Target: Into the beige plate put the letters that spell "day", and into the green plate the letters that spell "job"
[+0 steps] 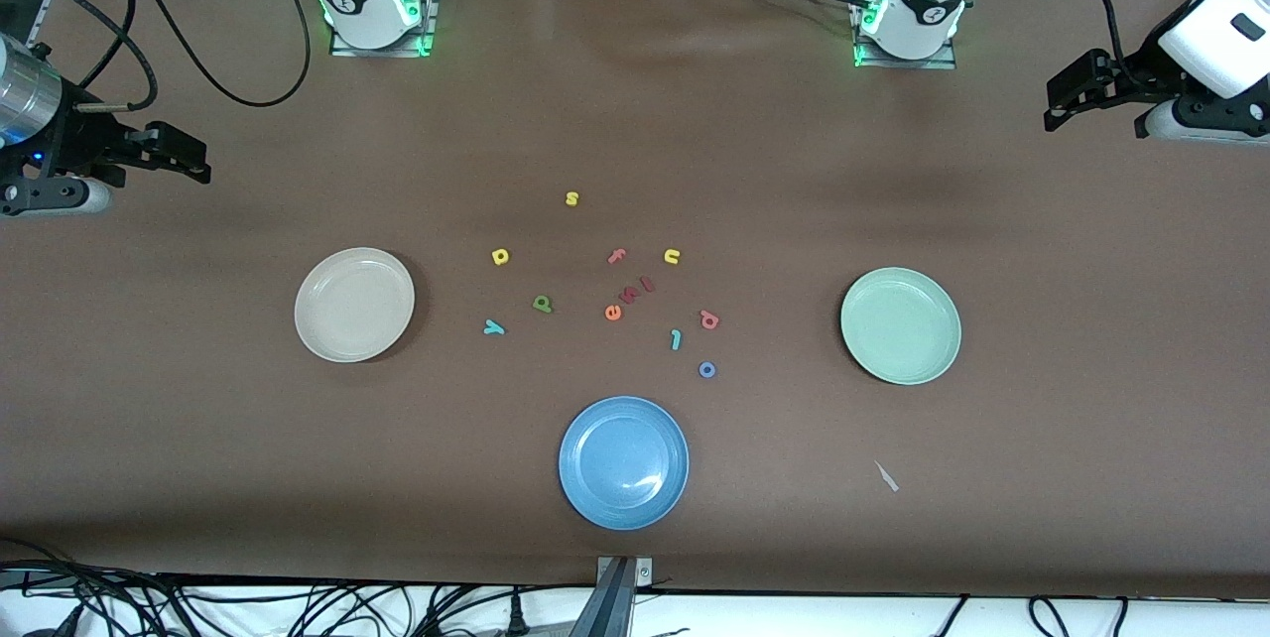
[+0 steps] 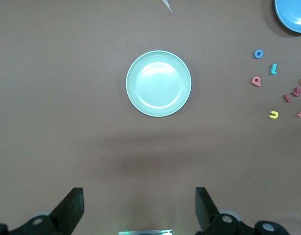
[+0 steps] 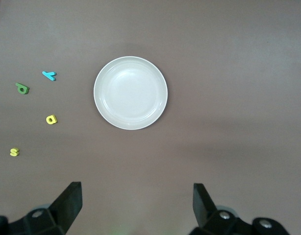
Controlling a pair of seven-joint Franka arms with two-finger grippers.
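Worktop [image 1: 635,121] with three plates and a loose cluster of toy letters at its centre. Beige plate [image 1: 354,304] lies toward the right arm's end, green plate [image 1: 901,325] toward the left arm's end; both hold nothing. Blue plate [image 1: 623,461] lies nearest the front camera. Yellow "a" [image 1: 500,257], green "d" [image 1: 542,304] and teal "y" [image 1: 493,326] sit between the cluster and the beige plate. Teal "j" [image 1: 676,340], blue "o" [image 1: 706,370] and pinkish-red "b" [image 1: 709,320] sit on the side of the green plate. Right gripper [image 1: 184,161] and left gripper [image 1: 1067,101] hang at the worktop's ends, each fully open and holding nothing.

Risks, as judged: distractors crowd the targets, so the yellow "u" [image 1: 672,257] or "s" [image 1: 571,198] may be taken for the yellow "a", and the orange "e" [image 1: 613,313] lies near the "j". The letters are tiny and flat; wide fingers may slip off or nudge neighbours.
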